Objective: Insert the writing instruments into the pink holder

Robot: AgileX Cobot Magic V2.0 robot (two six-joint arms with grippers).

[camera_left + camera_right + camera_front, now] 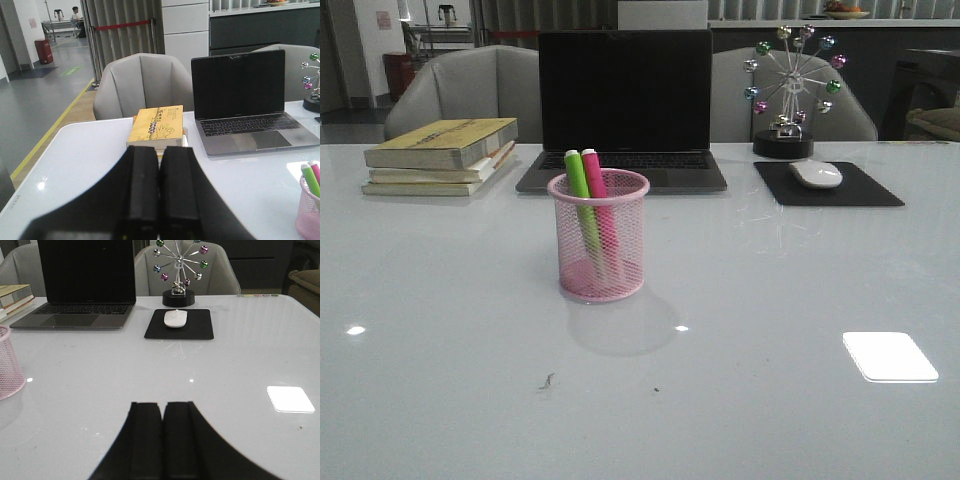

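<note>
Yellow book [157, 126] cover print: too blurred; nothing legible.

We count two highlighters, green [579, 190] and pink [596, 190], one pink mesh cup [599, 250], three stacked books [440, 157], one laptop [624, 105], one mouse [816, 174], one mouse pad [870, 190], one ferris-wheel ornament [790, 85], two chairs [460, 90]

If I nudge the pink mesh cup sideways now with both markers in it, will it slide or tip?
Probably slide: the pink mesh cup sits on a glossy white table that looks slick. It seems light, being open wire mesh. Tipping is possible, since the green marker and pink marker lean to one side and stick out above the rim, so push low.
</note>
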